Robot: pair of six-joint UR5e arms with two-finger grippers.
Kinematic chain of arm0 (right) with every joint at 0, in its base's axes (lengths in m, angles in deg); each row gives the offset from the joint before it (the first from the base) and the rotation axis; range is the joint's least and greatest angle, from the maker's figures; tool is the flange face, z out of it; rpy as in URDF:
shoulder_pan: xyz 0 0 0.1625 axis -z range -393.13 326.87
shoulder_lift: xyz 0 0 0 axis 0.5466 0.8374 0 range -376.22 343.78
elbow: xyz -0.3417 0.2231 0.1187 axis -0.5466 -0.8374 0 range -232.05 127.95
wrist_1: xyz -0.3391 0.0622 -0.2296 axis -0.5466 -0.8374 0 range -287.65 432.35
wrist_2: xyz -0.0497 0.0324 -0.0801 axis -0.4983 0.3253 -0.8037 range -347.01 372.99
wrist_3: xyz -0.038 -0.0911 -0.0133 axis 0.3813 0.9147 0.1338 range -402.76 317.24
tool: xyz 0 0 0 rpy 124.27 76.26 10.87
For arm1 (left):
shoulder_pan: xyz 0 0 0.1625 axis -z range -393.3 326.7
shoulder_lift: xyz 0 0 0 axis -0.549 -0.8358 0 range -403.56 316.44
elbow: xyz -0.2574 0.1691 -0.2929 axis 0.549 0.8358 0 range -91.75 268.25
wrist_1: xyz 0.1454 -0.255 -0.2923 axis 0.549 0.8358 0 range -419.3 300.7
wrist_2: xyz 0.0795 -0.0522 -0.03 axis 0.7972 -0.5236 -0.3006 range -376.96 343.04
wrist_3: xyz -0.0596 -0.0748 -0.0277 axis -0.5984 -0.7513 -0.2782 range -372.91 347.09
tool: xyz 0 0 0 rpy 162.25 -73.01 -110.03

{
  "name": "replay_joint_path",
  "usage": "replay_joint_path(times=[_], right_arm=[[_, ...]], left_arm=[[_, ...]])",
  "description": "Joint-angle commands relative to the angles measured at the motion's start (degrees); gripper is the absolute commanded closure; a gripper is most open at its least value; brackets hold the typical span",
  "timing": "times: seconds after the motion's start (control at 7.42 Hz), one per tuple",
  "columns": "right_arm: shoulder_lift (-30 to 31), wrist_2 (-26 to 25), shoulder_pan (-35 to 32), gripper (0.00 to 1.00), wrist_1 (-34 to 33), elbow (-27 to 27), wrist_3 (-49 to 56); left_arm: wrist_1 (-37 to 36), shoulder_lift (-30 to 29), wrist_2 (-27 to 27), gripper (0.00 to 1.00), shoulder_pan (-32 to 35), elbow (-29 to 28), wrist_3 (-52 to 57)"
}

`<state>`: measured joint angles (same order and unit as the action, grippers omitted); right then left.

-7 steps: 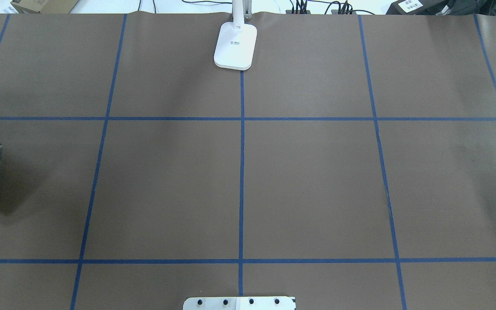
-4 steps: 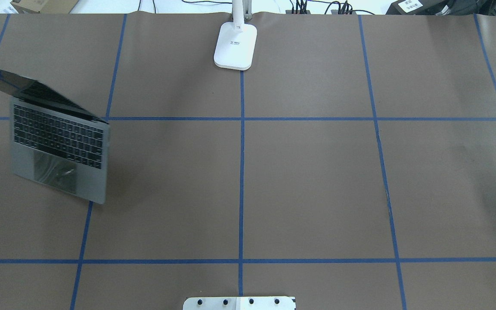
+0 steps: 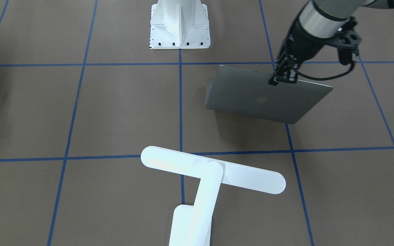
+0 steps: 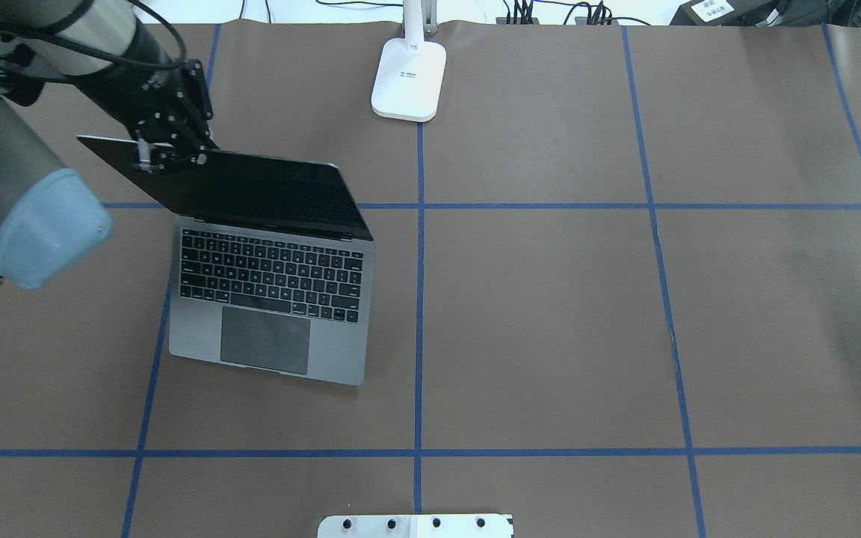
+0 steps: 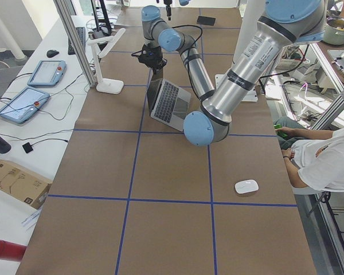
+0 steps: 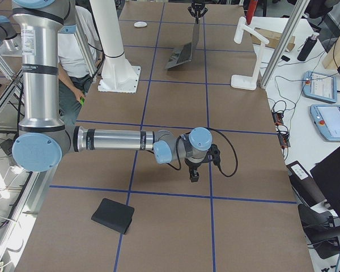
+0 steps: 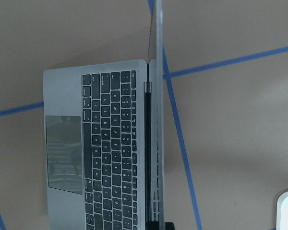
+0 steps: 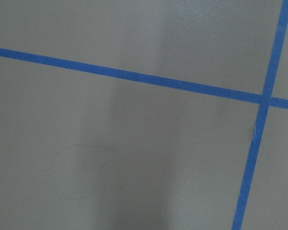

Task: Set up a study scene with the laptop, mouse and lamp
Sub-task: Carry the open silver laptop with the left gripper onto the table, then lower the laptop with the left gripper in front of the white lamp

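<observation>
Mouse (image 5: 246, 186) sits by the near edge of the table (image 4: 550, 321), out at the left end and well apart from the rest; not yet brought in, I'd say. Right gripper (image 6: 193, 177) hangs tip-down over bare paper toward the right end, and I can't tell its jaw width. Laptop (image 4: 270, 299) is left of the centre line at mid-depth, lid open, keyboard facing the robot. Left gripper (image 4: 155, 155) is clamped on the lid's top edge near its middle, likely the only grabbable lip for positioning it. Can't tell if the base is fully down. Lamp (image 4: 409, 75) stands at the far edge, centre, head reaching in over the table to light the work spot. Only container is a cardboard box (image 5: 14, 180) on the side bench, looks shut, contents unseen.
</observation>
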<state>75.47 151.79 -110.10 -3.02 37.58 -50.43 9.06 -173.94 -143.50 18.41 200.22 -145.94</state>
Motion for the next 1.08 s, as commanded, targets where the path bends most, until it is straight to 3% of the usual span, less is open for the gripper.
replay_joint_path(times=[0.0,0.27,0.4,0.94], right_arm=[[-0.7,0.0,0.1,0.01,0.0,-1.1,0.0],[-1.2,0.0,0.1,0.01,0.0,-2.0,-0.1],[-1.4,0.1,0.1,0.01,0.1,-2.7,-0.1],[-1.5,0.1,0.1,0.01,0.1,-3.0,-0.1]], left_arm=[[-1.0,-11.3,4.7,1.0,-5.5,-10.2,-4.3],[1.5,-17.5,6.7,1.0,-7.7,-18.7,-5.3],[4.0,-21.7,6.7,1.0,-7.8,-26.0,-5.5],[14.8,-22.8,10.4,1.0,-6.8,-36.8,-8.7]])
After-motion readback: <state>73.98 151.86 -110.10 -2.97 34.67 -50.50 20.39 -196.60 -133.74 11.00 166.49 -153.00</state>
